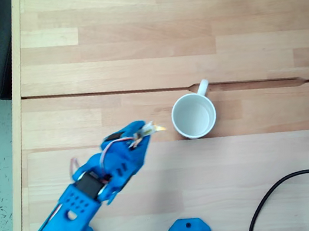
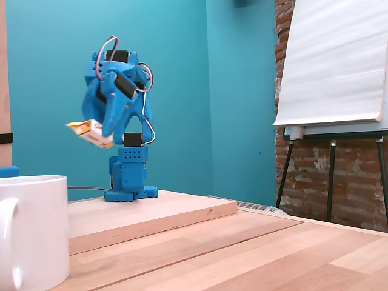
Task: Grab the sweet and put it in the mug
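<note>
So the sweet (image 1: 152, 129) is a tiny wrapped thing, whitish middle with yellow-gold twisted ends. It's hanging up in the air, pinched in the blue fingers (image 1: 141, 134), clear of the tabletop (image 1: 134, 65); in a fixed view (image 2: 90, 132) it's sitting roughly level, a bit tilted. From above it's hovering just left of the mug (image 1: 193, 115), not over the opening. The mug is small, round, white, standing upright and looking empty inside, with its short handle pointing up and to the right in that top-down view.
</note>
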